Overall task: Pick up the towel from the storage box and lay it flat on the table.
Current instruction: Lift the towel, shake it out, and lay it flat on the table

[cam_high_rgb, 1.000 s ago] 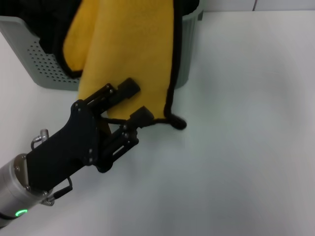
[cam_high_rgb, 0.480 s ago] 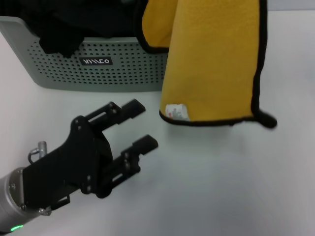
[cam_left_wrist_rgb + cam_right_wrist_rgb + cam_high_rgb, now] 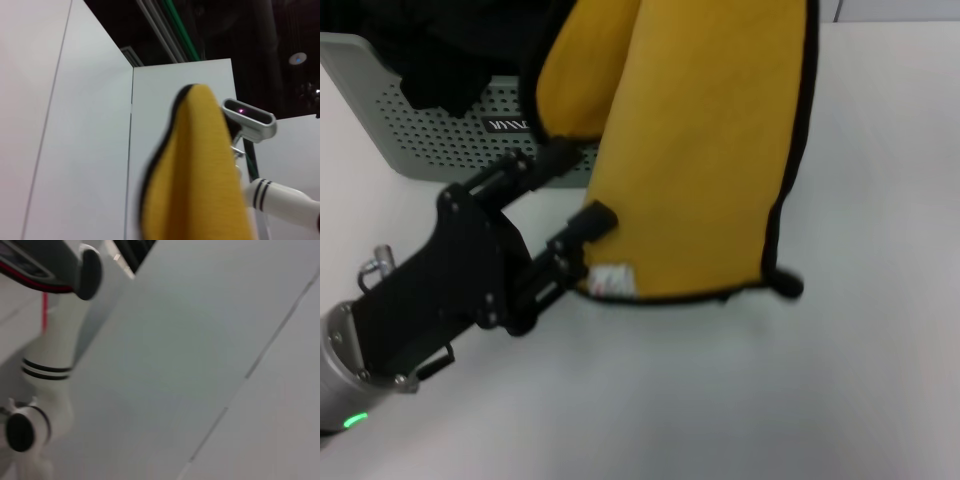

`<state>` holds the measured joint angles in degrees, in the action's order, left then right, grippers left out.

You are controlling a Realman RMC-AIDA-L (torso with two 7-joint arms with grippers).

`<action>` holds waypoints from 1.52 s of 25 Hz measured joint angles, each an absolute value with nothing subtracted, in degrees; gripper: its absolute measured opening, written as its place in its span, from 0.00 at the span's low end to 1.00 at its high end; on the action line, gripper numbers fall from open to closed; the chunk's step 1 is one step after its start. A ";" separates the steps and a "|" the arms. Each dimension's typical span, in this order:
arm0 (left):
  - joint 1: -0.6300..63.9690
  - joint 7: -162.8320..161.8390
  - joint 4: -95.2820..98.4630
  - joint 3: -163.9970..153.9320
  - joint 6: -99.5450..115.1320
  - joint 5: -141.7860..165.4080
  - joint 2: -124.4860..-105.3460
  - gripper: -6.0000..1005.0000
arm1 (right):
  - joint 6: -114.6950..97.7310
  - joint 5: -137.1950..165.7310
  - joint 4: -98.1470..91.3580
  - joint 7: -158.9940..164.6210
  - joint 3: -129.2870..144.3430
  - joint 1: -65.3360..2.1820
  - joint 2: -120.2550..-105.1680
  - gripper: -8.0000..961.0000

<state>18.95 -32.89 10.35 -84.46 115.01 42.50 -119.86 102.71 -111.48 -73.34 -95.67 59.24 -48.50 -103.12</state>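
Head view, left to right. Left hand [image 3: 574, 189], lower left of frame, fingers spread, tips at the lower left edge of the towel [image 3: 700, 150]. Storage box [image 3: 430, 130], upper left, on the table [image 3: 860, 380]. Towel hangs at centre from above; white tag [image 3: 612, 281] low. Right hand not visible.

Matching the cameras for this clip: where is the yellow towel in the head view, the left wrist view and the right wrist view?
Head view: the towel hangs across the upper middle, in front of the storage box, its lower corner by the left gripper.
Left wrist view: the towel fills the lower centre, close up.
Right wrist view: not in it.
Shared landmark: the towel's black edging, in the head and left wrist views only.
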 joint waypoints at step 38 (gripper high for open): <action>24.75 -34.19 12.31 -77.11 112.17 48.25 -119.63 0.52 | 103.81 -114.12 -76.54 -97.17 65.43 -50.07 -91.18 0.02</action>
